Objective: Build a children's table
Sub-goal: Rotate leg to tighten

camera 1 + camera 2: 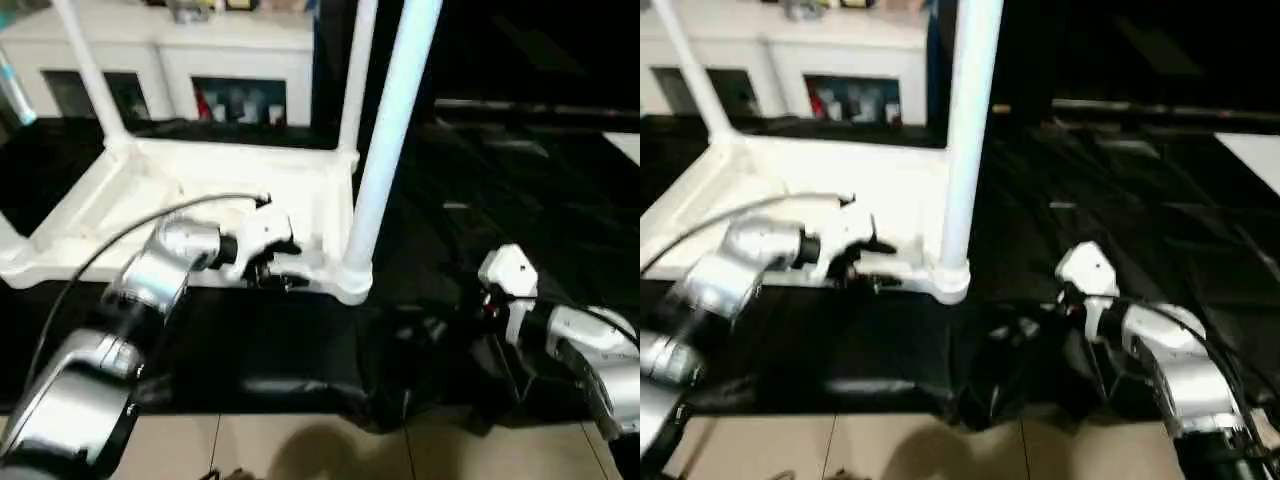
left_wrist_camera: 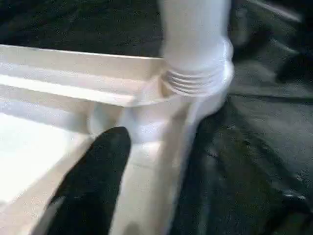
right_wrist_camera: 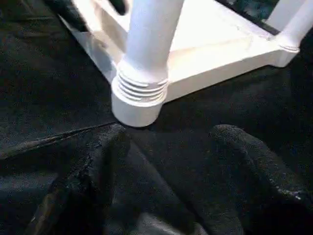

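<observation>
The children's table lies upside down on a black cloth, its white top (image 1: 200, 180) showing the underside. White legs stand in its corner sockets: a thick near-right leg (image 1: 392, 130), a far-right leg (image 1: 357, 80) and a far-left leg (image 1: 88, 70). My left gripper (image 1: 272, 268) is at the top's near rim, just left of the near-right socket (image 2: 195, 83). It is open, with one black finger (image 2: 93, 181) inside the rim. My right gripper (image 3: 168, 132) hovers low over the cloth, right of that socket (image 3: 139, 98), open with nothing between its fingers.
A white cabinet (image 1: 200, 55) with dark openings stands behind the table. The black cloth (image 1: 520, 180) spreads far to the right. Tan floor tiles (image 1: 300, 445) border its near edge. A black cable (image 1: 110, 245) arcs over my left forearm.
</observation>
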`<state>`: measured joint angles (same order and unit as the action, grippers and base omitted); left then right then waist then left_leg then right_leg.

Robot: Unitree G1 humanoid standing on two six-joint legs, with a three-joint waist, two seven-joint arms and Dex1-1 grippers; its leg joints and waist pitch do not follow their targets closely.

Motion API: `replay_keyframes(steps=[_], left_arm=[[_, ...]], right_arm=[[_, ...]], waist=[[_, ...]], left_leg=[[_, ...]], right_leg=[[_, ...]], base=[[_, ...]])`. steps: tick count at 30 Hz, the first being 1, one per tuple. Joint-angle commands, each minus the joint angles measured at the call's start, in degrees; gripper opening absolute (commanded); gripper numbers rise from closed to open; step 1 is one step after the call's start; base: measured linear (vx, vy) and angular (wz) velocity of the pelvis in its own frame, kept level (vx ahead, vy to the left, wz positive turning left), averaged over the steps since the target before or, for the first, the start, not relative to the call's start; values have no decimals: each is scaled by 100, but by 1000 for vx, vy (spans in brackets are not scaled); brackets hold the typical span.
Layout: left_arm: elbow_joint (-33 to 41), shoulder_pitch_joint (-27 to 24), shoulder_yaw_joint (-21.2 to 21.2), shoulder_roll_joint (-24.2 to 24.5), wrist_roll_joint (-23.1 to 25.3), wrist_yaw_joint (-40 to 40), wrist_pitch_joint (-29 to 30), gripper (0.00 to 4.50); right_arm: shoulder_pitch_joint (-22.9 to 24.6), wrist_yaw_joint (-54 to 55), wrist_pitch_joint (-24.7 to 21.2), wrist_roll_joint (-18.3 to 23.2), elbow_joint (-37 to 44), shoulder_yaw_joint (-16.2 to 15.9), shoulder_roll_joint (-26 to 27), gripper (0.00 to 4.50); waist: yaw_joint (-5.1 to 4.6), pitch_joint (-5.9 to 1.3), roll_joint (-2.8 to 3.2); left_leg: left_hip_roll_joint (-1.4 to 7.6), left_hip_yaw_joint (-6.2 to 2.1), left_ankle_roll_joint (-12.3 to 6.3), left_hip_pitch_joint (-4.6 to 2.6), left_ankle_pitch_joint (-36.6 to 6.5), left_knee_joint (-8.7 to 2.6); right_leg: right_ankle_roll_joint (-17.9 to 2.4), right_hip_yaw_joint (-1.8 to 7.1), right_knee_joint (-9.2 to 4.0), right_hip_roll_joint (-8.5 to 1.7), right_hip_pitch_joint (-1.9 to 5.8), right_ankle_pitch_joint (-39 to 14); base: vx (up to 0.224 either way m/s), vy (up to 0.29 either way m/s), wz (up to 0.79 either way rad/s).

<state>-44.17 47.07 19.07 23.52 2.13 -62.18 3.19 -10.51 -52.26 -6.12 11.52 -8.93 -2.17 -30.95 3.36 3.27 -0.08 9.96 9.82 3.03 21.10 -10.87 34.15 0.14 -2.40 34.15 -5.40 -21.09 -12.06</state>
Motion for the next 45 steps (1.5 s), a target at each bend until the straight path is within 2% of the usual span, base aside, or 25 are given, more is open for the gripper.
replay_keyframes(steps=[1, 2, 5, 8, 9, 11, 12, 13, 14, 16, 17, 18, 19, 22, 23, 26, 27, 30, 33, 37, 40, 42, 43, 44, 45], left_arm=[[-279, 164, 13, -104, 73, 52, -135, 349], [-417, 212, 27, -143, 115, 13, -193, 349], [-919, 372, 95, -255, 211, -207, -328, 349], [-1361, 548, 192, -306, 328, -431, -482, 349], [-1461, 591, 218, -308, 345, -524, -473, 334], [-1632, 679, 234, -308, 393, -556, -531, 324], [-1715, 725, 228, -307, 424, -512, -568, 324], [-1823, 781, 218, -308, 470, -463, -633, 312], [-1909, 824, 212, -302, 508, -442, -670, 312], [-2033, 881, 208, -286, 558, -494, -692, 289], [-2082, 903, 210, -277, 576, -538, -693, 281], [-2163, 938, 195, -265, 568, -656, -681, 274], [-2232, 971, 182, -251, 558, -765, -662, 268], [-2369, 1051, 85, -204, 494, -959, -612, 244], [-2394, 1062, 65, -202, 487, -962, -615, 233], [-2470, 1082, -33, -222, 452, -952, -639, 221], [-2491, 1089, -60, -232, 437, -956, -641, 201], [-2533, 1101, -128, -262, 399, -992, -662, 176], [-2639, 1159, -217, -355, 396, -941, -715, 147], [-2696, 1157, -173, -379, 526, -842, -787, 120], [-2742, 1155, -81, -404, 662, -650, -900, 94], [-2773, 1156, -58, -422, 752, -556, -955, 88], [-2804, 1155, -30, -424, 839, -526, -992, 83], [-2813, 1154, -11, -421, 869, -525, -1002, 70], [-2821, 1145, 29, -410, 916, -516, -1031, 59]], right_arm=[[73, -60, -9, 35, 167, -24, -54, 319], [99, -75, -5, 28, 169, -35, -55, 319], [127, -121, -12, 32, 174, -63, -54, 319], [107, -153, -27, 37, 180, -83, -68, 319], [98, -162, -38, 42, 185, -87, -71, 319], [86, -175, -51, 45, 184, -85, -78, 319], [85, -181, -50, 43, 182, -82, -83, 319], [85, -187, -47, 41, 182, -80, -89, 319], [89, -195, -50, 42, 189, -81, -94, 319], [102, -212, -54, 48, 209, -87, -101, 319], [107, -219, -56, 50, 218, -91, -103, 319], [116, -232, -63, 54, 228, -96, -104, 319], [127, -243, -66, 56, 235, -98, -106, 319], [155, -293, -88, 65, 247, -124, -102, 319], [159, -304, -94, 69, 250, -131, -101, 319], [172, -345, -92, 92, 260, -139, -97, 319], [174, -354, -96, 101, 266, -137, -95, 319], [183, -441, -137, 183, 306, -131, -92, 319], [234, -721, -282, 356, 450, -155, -155, 319], [211, -703, -287, 331, 433, -137, -142, 319], [189, -706, -281, 329, 437, -141, -149, 319], [187, -709, -278, 328, 447, -150, -154, 319], [193, -718, -299, 328, 469, -150, -156, 319], [194, -719, -304, 326, 476, -151, -156, 319], [198, -730, -318, 338, 486, -149, -153, 319]], waist=[[36, -324, -3], [55, -330, -4], [60, -352, -21], [67, -385, -25], [69, -406, -37], [86, -469, -23], [92, -493, -30], [113, -521, -19], [128, -517, -33], [150, -499, -39], [178, -477, -36], [186, -467, -22], [202, -434, -17], [216, -404, -16], [211, -376, -10], [210, -345, -18], [214, -337, -22], [216, -354, -29], [224, -385, -33], [227, -412, -23], [220, -401, -14], [216, -384, -20], [216, -370, 16], [210, -370, 2], [208, -371, 16]], left_leg=[[266, -130, -9, -96, -2067, -523], [276, -112, -52, -117, -2021, -517], [279, -111, -126, -85, -1885, -514], [275, -96, -250, -61, -1575, -488], [279, -85, -282, -58, -1470, -468], [279, -75, -485, -31, -784, -393], [265, -66, -579, -26, -576, -361], [259, -57, -772, -19, -194, -315], [248, -40, -931, 5, -49, -282], [253, -36, -1000, 21, -90, -284], [262, -27, -959, 20, -325, -298], [272, -26, -918, 14, -428, -307], [282, -17, -803, -11, -702, -336], [303, -26, -532, -40, -1169, -390], [307, -39, -361, -46, -1485, -428], [307, -50, -213, -67, -1827, -462], [306, -61, -150, -75, -1943, -475], [307, -67, -150, -65, -1853, -478], [310, -61, -300, -30, -1463, -451], [299, -45, -428, -20, -1174, -415], [296, -44, -453, -16, -1199, -416], [305, -47, -391, -26, -1381, -434], [305, -54, -335, -31, -1510, -447], [308, -54, -310, -38, -1581, -454], [312, -67, -260, -40, -1643, -463]], right_leg=[[-1070, 152, -488, -346, 111, -2000], [-1144, 161, -485, -342, 93, -1845], [-1190, 160, -455, -349, 130, -1658], [-1274, 157, -422, -337, 137, -1230], [-1343, 164, -393, -336, 140, -1022], [-1625, 154, -242, -310, 166, 219], [-1694, 150, -206, -302, 176, 572], [-1842, 142, -145, -299, 179, 1172], [-1909, 137, -125, -302, 175, 1437], [-1914, 134, -134, -321, 175, 1360], [-1864, 132, -173, -328, 164, 906], [-1846, 133, -187, -328, 158, 728], [-1796, 133, -242, -321, 130, 265], [-1685, 145, -303, -327, 108, -434], [-1583, 154, -341, -332, 94, -876], [-1454, 161, -388, -334, 70, -1327], [-1359, 169, -412, -350, 66, -1573], [-1311, 180, -411, -358, 77, -1506], [-1438, 173, -347, -337, 107, -849], [-1576, 161, -302, -337, 116, -345], [-1571, 157, -317, -338, 116, -426], [-1504, 159, -354, -343, 108, -764], [-1471, 162, -372, -343, 96, -964], [-1443, 164, -387, -341, 94, -1046], [-1420, 167, -385, -344, 96, -1110]], base=[[0, 0, 0], [0, 0, 0], [0, 0, 0], [56, -5, -3], [69, -8, -3], [76, -7, -2], [69, -4, 0], [0, 0, 0], [0, 0, 0], [0, 0, 0], [0, 0, 0], [0, 0, 0], [0, 0, 0], [0, 0, 0], [0, 0, 0], [0, 0, 0], [0, 0, 0], [0, 0, 0], [0, 0, 0], [0, 0, 0], [0, 0, 0], [0, 0, 0], [0, 0, 0], [0, 0, 0], [0, 0, 0]])
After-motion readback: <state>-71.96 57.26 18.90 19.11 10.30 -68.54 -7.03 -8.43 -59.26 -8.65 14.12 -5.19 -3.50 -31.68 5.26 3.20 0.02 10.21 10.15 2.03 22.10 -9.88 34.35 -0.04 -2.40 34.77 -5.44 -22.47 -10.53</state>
